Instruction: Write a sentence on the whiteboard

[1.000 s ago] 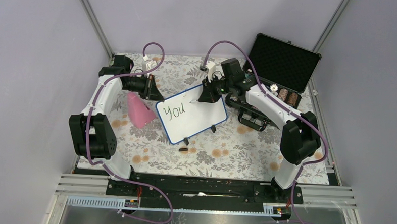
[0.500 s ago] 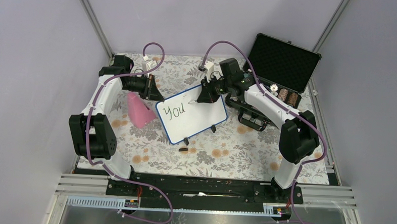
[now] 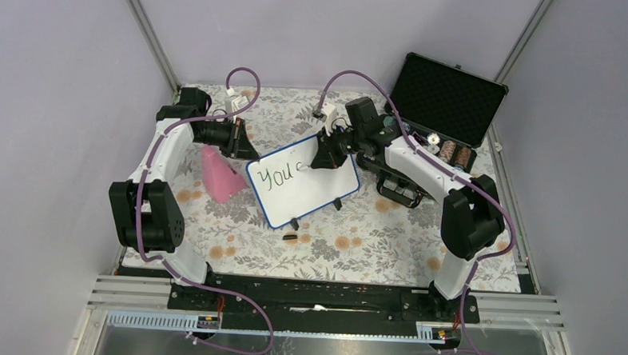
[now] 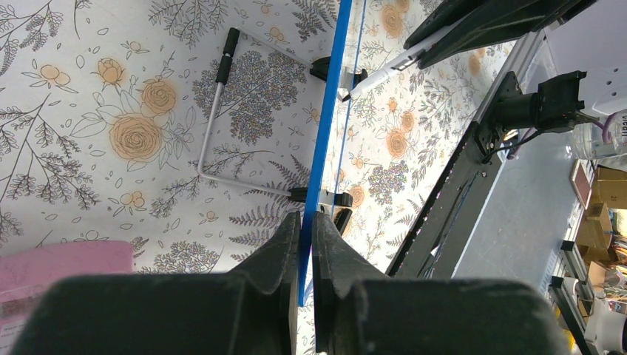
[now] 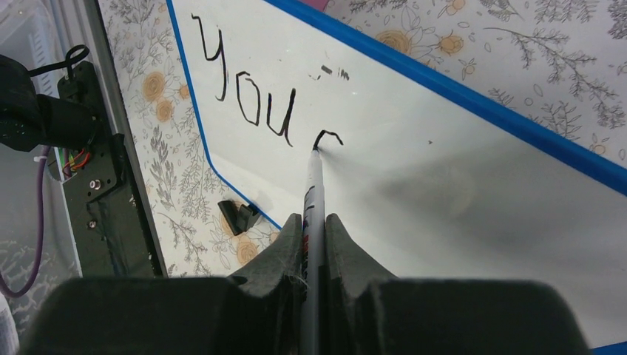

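- Left arm point(image 3: 164, 151): smooth white shells between chunky black joint blocks, mounted at the left end of the black base plate point(image 3: 314, 293).
- Right arm point(image 3: 423, 168): the same white-and-black build, at that plate's right end.
- Purple cables point(image 3: 243, 74): one lead runs up each arm from the plate, looping free far from it.
- Left hand point(image 4: 304, 222) and right hand point(image 5: 314, 222): matte black, each with two tapering fingers on a broad block.

This is a robot test cell in a lab – not a home, though the table wears a floral cloth point(image 3: 371, 252). Plain pale walls point(image 3: 58, 94) on aluminium posts point(image 3: 147, 34) close it in. The left arm point(image 3: 164, 151) and right arm point(image 3: 431, 171) – trailing purple cables point(image 3: 242, 70) – are bolted to a metal rail point(image 3: 130, 293).
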Tool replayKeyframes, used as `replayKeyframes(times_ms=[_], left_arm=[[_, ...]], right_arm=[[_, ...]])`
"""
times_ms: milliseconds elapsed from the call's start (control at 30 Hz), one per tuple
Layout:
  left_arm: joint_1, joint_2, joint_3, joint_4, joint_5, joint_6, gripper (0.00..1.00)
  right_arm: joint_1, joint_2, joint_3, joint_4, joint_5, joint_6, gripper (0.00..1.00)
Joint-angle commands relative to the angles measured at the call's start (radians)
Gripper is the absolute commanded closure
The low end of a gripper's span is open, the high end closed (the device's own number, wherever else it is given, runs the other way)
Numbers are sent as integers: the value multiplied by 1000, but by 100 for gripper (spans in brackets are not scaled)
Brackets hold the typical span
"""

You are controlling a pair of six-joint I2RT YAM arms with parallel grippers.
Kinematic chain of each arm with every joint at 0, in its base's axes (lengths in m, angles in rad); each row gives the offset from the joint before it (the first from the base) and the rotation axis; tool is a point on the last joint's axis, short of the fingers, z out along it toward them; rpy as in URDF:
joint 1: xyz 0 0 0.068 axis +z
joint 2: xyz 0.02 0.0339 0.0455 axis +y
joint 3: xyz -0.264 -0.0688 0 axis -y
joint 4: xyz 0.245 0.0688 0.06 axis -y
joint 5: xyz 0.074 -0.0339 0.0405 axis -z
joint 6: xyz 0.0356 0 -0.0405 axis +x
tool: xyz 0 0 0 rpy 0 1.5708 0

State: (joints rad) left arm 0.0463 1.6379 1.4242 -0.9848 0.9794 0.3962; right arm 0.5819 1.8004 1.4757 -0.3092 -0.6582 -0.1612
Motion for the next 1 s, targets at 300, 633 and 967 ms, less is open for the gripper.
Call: replayKeyframes(times_ms=[300,633,967], left_arm=[[-13,-7,21,3,-17,15,100],[-13,-5,26,3,-16,13,100],[-15,-4,24,2,-16,13,100]], right_arm=[[-8,-42,-42,16,17,-40,100],[-46,-52,-28,1,23,-55,100],[-48,-92,-23,-26,-60,-62,100]])
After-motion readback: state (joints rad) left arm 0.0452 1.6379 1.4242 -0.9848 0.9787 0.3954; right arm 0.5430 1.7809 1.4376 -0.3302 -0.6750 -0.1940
